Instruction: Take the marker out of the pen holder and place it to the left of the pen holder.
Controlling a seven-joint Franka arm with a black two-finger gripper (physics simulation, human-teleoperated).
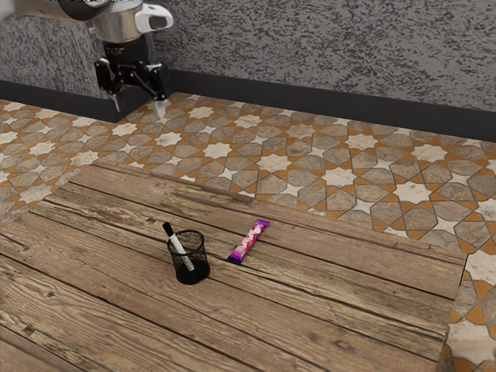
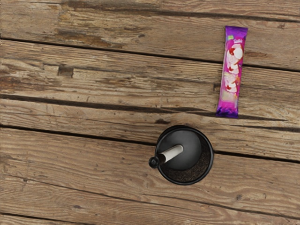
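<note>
Gripper open, 2 fingers seemingly wide apart; marker leans in the pen holder

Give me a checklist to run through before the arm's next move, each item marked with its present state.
1. Gripper open, nothing between its fingers: ok.
2. Marker in the pen holder: ok, it leans there with its dark end above the rim.
3. Pen holder upright: ok.
4. Gripper at the marker, ready to close: not ok, it hangs well above the table.
5. Wrapped bar apart from the pen holder: ok, bare wood lies between them.
6. Marker free to lift without catching the mesh: cannot tell.
</note>
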